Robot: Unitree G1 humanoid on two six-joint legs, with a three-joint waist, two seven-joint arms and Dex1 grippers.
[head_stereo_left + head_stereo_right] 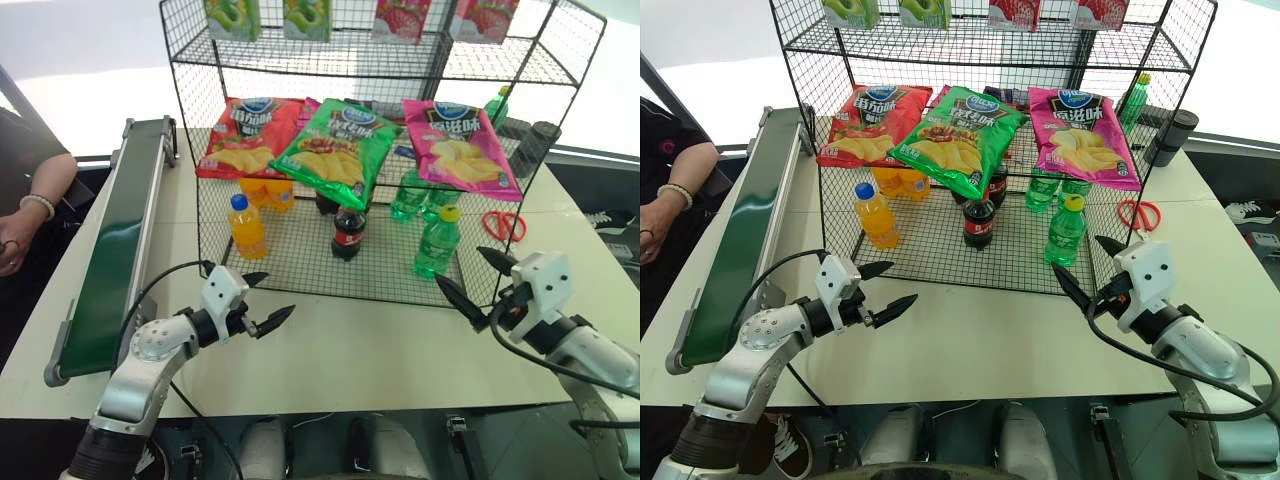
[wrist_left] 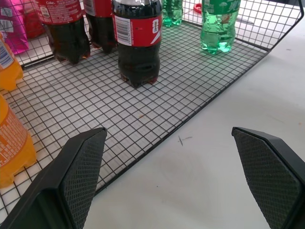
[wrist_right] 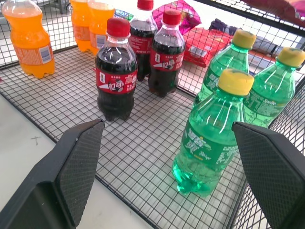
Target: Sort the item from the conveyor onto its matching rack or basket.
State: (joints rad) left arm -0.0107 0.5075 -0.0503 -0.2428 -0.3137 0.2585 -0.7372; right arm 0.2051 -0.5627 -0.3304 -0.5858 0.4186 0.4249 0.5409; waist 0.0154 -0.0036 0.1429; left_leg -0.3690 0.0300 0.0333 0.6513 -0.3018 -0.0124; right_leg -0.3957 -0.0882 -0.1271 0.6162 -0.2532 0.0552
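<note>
On rack [image 1: 300, 268] bottom tier: green bottle [image 1: 437, 243] upright, cap up | L end effector [image 1: 262, 300] wide | R end effector [image 1: 478, 277] wide, empty

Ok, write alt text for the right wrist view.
The open right gripper faces a green bottle with a yellow cap, upright on the black wire rack. Two more green bottles stand behind it, beside cola bottles and orange-drink bottles.
</note>
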